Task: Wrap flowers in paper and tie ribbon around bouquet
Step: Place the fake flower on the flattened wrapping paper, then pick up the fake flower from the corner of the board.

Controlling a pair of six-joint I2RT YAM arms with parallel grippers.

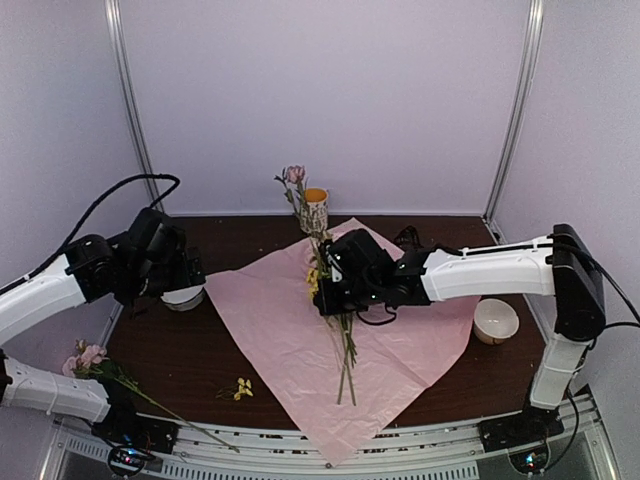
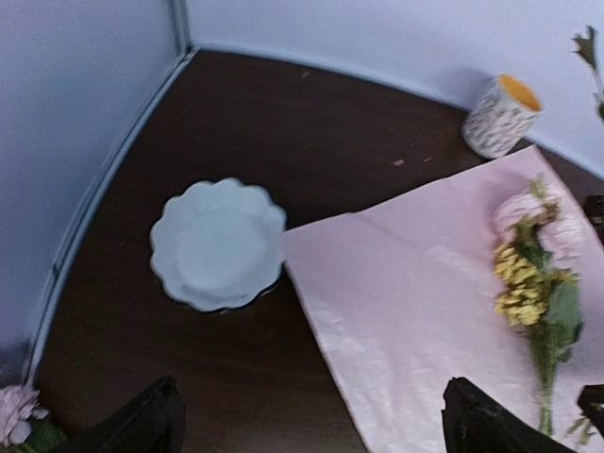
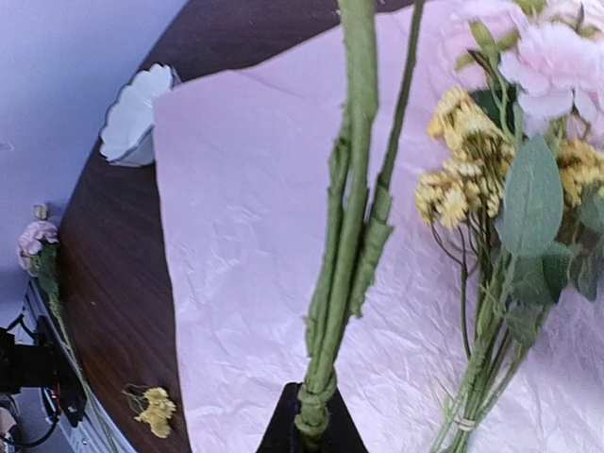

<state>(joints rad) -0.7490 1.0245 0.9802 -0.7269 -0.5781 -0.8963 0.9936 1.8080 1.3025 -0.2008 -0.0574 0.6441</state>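
Right tool [image 3: 311, 429] pinches flower stems [image 3: 351, 208]; left tool [image 2: 316, 425] spread above paper [image 2: 425, 283] edge.

The paper [image 1: 290, 320] is thin and finely crinkled, with a faint sheen. The worktop [image 2: 283, 123] looks like dark, smooth wood grain. The scalloped bowl [image 2: 217, 245] is glossy white.

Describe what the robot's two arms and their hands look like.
The left arm and right arm have smooth white tubular shells linked by chunky black joints. The left hand and right hand are black with blocky black fingers. A thin black cable loops off the left arm. No markings are readable.
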